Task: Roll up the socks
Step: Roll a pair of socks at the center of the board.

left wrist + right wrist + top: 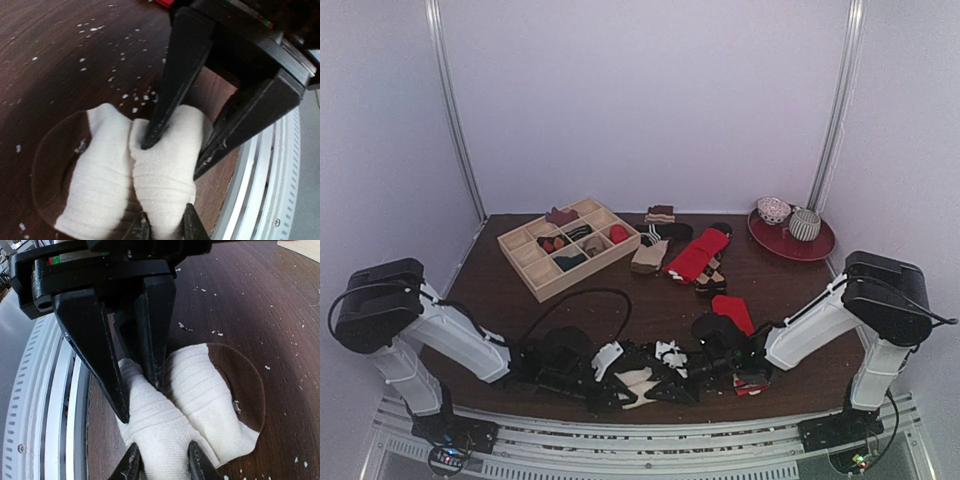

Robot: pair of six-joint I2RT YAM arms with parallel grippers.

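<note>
The cream sock (pixel 105 170) lies folded in two lobes near the table's front edge, its dark brown part (pixel 50 165) to one side. My left gripper (pixel 165 227) is shut on the end of one lobe. My right gripper (pixel 164 465) is shut on the same lobe from the opposite side, and the sock (pixel 200 400) shows there too. From above, both grippers meet over the cream sock (pixel 638 385): left gripper (pixel 620 385), right gripper (pixel 670 375). A red sock (pixel 733 312) lies by the right arm, with a red-and-white bit (pixel 752 384) under it.
A wooden compartment tray (pixel 525 262) holding small rolled socks stands at the back left. A pile of socks (pixel 695 255) lies at back centre. A red plate (pixel 820 245) with a bowl and cup is at back right. A black cable (pixel 580 293) loops mid-table. White lint dots the wood.
</note>
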